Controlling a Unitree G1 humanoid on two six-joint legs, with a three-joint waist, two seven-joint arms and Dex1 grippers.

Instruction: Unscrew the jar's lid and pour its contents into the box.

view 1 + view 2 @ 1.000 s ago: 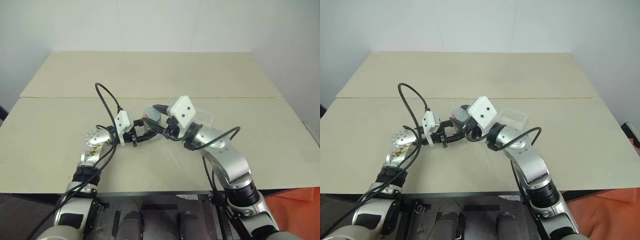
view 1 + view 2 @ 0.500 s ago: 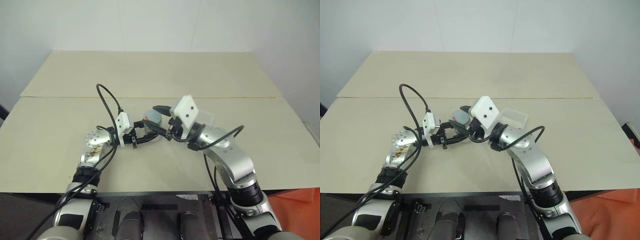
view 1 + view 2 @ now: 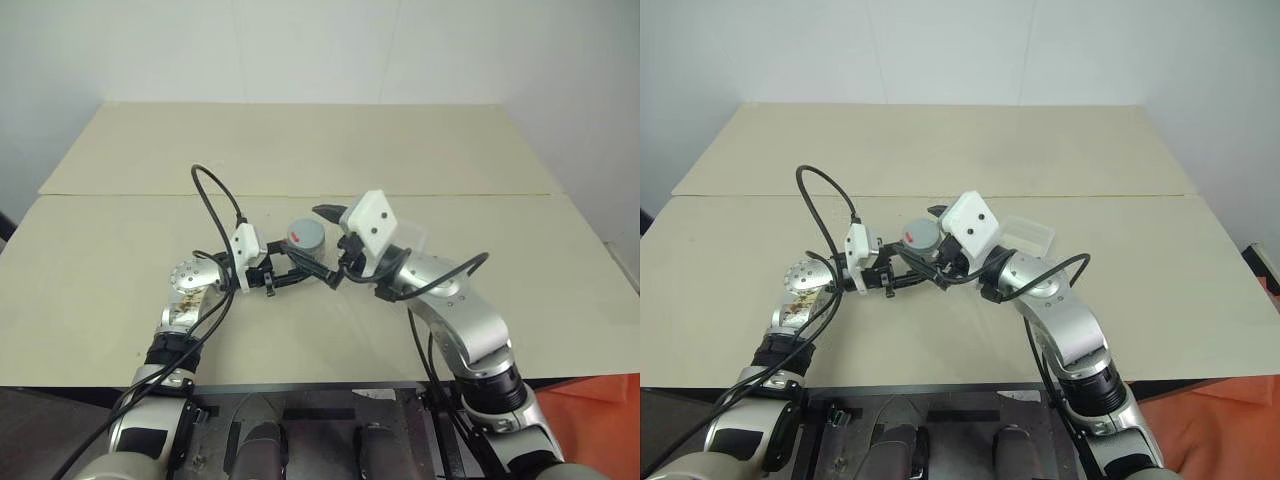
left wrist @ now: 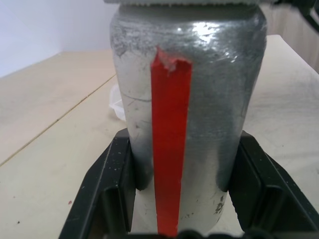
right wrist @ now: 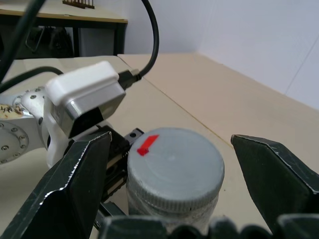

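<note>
Left fingers (image 4: 117, 199) clamped on jar (image 4: 187, 114), held upright above table (image 3: 120, 260); right gripper (image 5: 172, 194) spread wide, flanking lid (image 5: 175, 162) without touching. Lid on, unscrewing unfinished; pouring into box (image 3: 1025, 236) beyond right arm pending.

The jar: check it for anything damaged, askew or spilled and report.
The silvery cylindrical jar stands upright in the shut left gripper. Its red vertical label strip has a ragged, torn-looking top edge. The grey round lid sits level and on. Nothing spilled.
</note>
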